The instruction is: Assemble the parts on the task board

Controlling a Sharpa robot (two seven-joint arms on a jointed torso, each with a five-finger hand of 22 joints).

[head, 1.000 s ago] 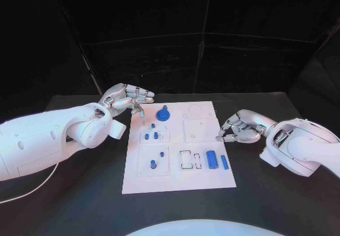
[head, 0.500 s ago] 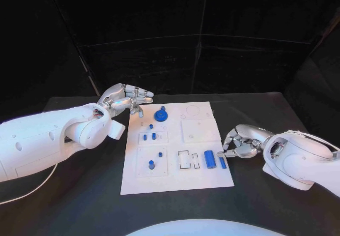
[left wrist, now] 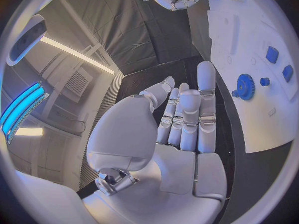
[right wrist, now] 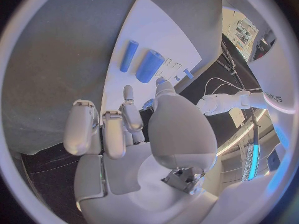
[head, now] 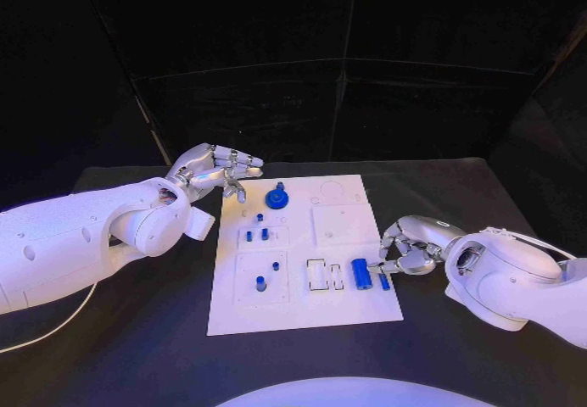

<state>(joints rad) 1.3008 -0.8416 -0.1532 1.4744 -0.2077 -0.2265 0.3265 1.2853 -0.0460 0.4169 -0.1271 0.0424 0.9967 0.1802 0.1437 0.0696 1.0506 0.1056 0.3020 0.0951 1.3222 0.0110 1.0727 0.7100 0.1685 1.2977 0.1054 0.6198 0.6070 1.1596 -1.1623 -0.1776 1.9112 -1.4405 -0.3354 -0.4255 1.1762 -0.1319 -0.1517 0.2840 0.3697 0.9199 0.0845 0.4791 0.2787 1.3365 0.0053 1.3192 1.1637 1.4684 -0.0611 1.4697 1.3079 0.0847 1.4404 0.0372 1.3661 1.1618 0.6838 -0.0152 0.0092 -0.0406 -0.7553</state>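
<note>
One white task board (head: 349, 315) lies in the middle of the black desk (head: 489, 356), its long sides running from the near edge toward the far edge. On it I count one blue gear (head: 277, 200) near the far left corner, with a small blue knob just beyond it, and several small blue pegs (head: 254, 234) standing in the left-hand panels: two in the middle panel and two in the near one. Toward the board's right edge lie two blue bars side by side: a thicker cylinder (head: 361, 274) and a thinner bar (head: 384, 281) closer to the edge. Beside them are two pale rectangular frames (head: 317, 275).

The left robot hand (head: 219, 172) hovers at the board's far left corner, fingers loosely extended and close together, with nothing in them. The right robot hand (head: 412, 248) sits at the board's right edge, fingers curled in, fingertips just beside the thinner bar; I cannot tell whether it touches or holds it. In the right wrist view both bars (right wrist: 140, 61) lie clear of the fingers (right wrist: 81, 129).
</note>
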